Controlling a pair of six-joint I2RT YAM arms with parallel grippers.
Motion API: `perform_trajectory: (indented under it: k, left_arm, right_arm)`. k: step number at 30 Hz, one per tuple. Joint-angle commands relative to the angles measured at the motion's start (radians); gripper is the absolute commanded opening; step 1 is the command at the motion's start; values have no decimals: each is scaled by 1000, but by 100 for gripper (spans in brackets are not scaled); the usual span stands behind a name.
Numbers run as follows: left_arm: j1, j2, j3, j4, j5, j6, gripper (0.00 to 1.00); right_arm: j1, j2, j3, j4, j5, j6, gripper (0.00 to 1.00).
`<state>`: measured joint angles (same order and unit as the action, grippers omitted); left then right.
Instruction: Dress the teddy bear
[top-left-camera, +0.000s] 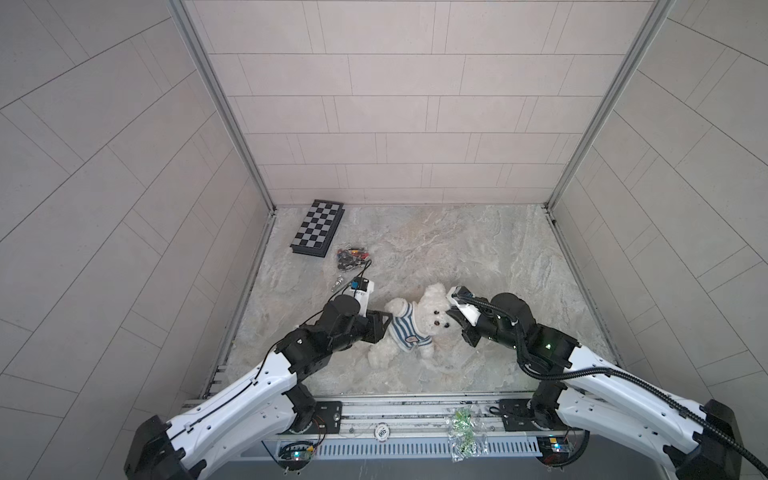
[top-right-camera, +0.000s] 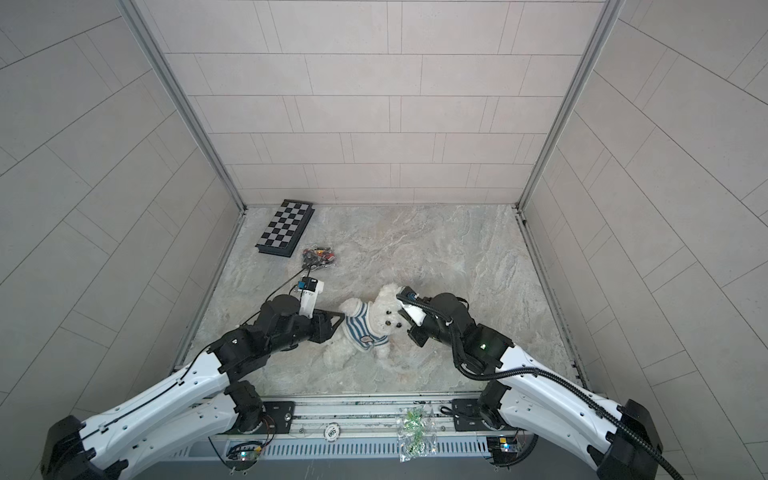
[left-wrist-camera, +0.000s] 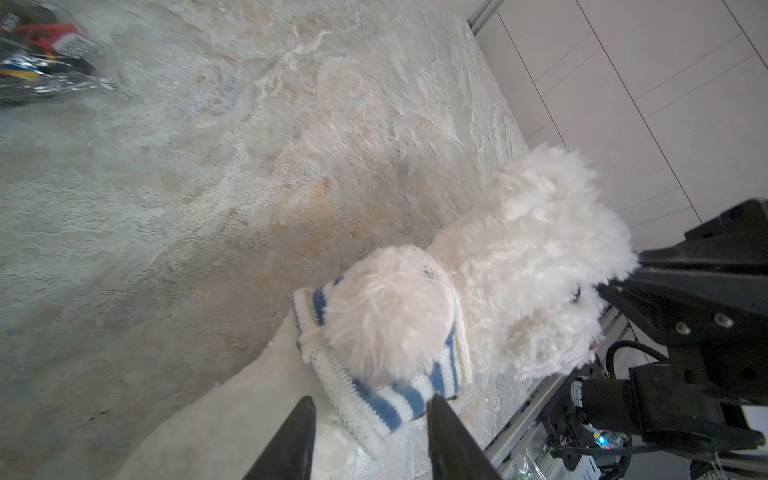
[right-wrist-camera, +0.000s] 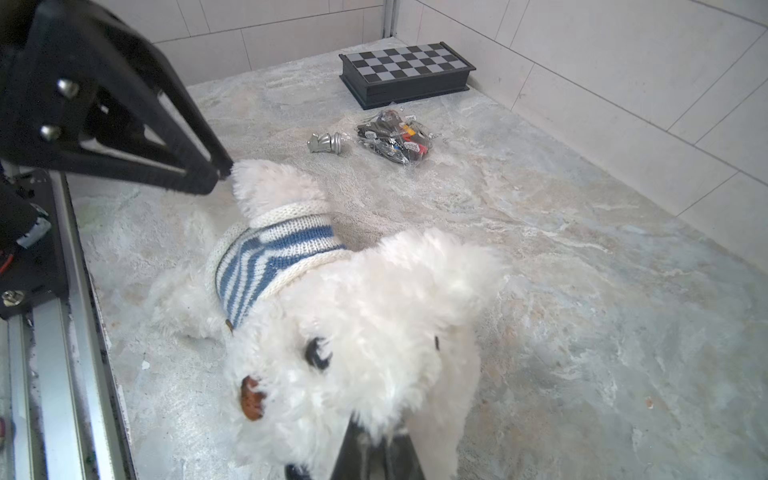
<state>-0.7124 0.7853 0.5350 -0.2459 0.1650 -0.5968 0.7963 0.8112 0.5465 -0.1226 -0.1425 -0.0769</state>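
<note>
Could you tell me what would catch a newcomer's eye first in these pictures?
A fluffy white teddy bear in a blue-and-white striped sweater lies at the near middle of the table. The right gripper is shut on its head fur; the left gripper stands open at its sleeved paw. A closed chess box sits far left.

Hidden: we lose the right gripper (right-wrist-camera: 376, 440) tips in teddy bear (right-wrist-camera: 374, 291) fur | Blurred, edge-cut: far-left clear bag (left-wrist-camera: 41, 62), contents unreadable to us
</note>
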Motion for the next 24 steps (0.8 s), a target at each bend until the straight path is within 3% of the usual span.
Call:
perform_trajectory:
  k: [1,8,12,14,24]
  left_arm:
    - [54,-18,20,-41,59,22,47]
    - [69,-10,23,-20,78,0,47]
    - [202,-57,-61,74,225,-78,44]
    - [259,-60,-76,63,244,-73,41]
    - [237,13,-79,174,316,-111,45]
  right_arm:
    - [32,-34,-2,65,61,-117,0]
    - [35,-68,-15,90,64,-142,0]
    - [35,-89,-25,118,69,-137,0]
    - [35,-95,-28,124,68,-134,0]
    - [35,-101,-28,124,58,-133,0]
